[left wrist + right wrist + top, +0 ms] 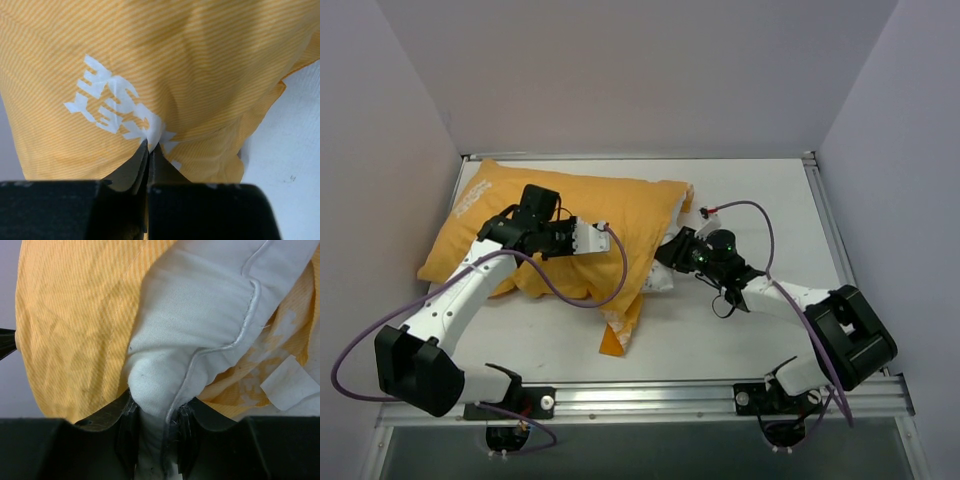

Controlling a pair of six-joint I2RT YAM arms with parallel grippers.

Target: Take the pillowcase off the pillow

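Pillowcase (pixel 640 205), orange-yellow and the biggest thing I have on screen, lies across the far left of the bench (pixel 750 330) with the pillow (pixel 200 315) mostly inside it; only a white corner pokes out of the open end on the right. My left pincer (pixel 150 150) is closed on a pucker of the orange cloth right at the white lettering (pixel 115 105), which I read as the hold for dragging the case off. My right pincer (pixel 155 415) is clamped on that bare white corner, I judge to anchor the pillow while the case slides. So the stripping looks barely begun. Underneath is a plain white bench top, a metal rail (pixel 650 400) along its near edge, and bare pale grey walls (pixel 620 70) on three sides
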